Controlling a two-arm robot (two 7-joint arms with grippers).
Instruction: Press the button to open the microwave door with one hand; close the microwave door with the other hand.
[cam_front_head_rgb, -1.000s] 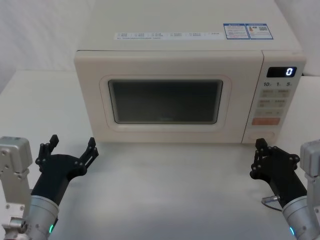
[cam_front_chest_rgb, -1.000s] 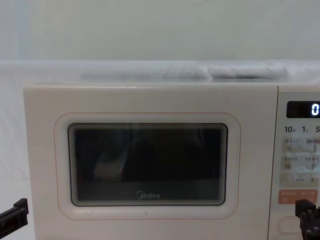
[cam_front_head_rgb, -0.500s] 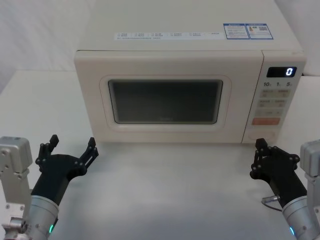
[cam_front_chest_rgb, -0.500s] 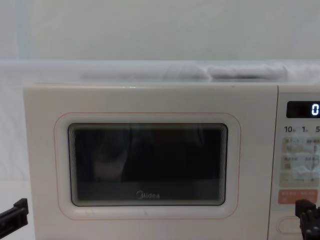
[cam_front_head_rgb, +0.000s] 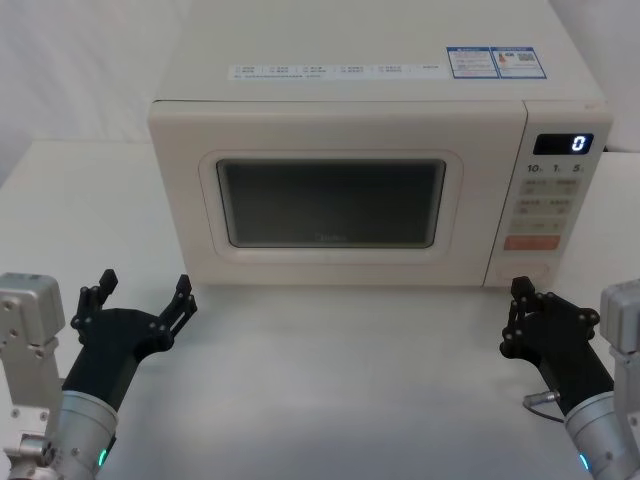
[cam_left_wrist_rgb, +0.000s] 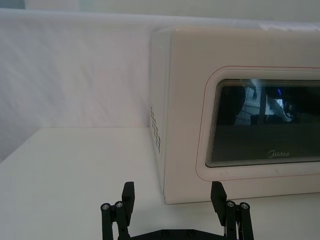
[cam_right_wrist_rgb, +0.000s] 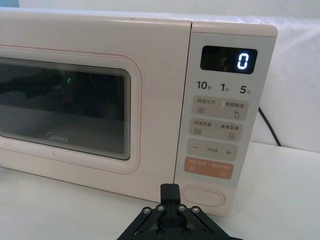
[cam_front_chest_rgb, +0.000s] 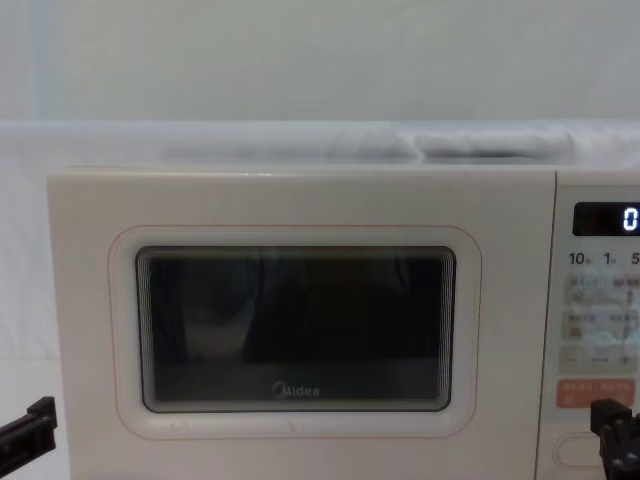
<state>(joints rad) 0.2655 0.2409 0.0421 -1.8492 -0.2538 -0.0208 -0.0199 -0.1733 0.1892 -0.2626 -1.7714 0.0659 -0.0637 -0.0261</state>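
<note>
The cream microwave stands at the back of the white table with the microwave door (cam_front_head_rgb: 330, 262) (cam_left_wrist_rgb: 187, 125) (cam_right_wrist_rgb: 150, 100) (cam_front_chest_rgb: 90, 300) fully closed. The wide pill-shaped button (cam_front_head_rgb: 531, 271) (cam_right_wrist_rgb: 202, 196) (cam_front_chest_rgb: 572, 451) sits at the bottom of the control panel, under the orange key. My right gripper (cam_front_head_rgb: 520, 289) (cam_right_wrist_rgb: 169, 190) (cam_front_chest_rgb: 607, 413) is shut, its tip a short way in front of the button and apart from it. My left gripper (cam_front_head_rgb: 146, 283) (cam_left_wrist_rgb: 172, 192) is open with nothing between its fingers, hovering in front of the microwave's lower left corner.
The display (cam_front_head_rgb: 562, 143) (cam_right_wrist_rgb: 228, 60) reads 0. A black power cord (cam_right_wrist_rgb: 267, 125) runs down behind the microwave's right side. A white wall backs the table. Bare tabletop (cam_front_head_rgb: 340, 380) lies between my two arms.
</note>
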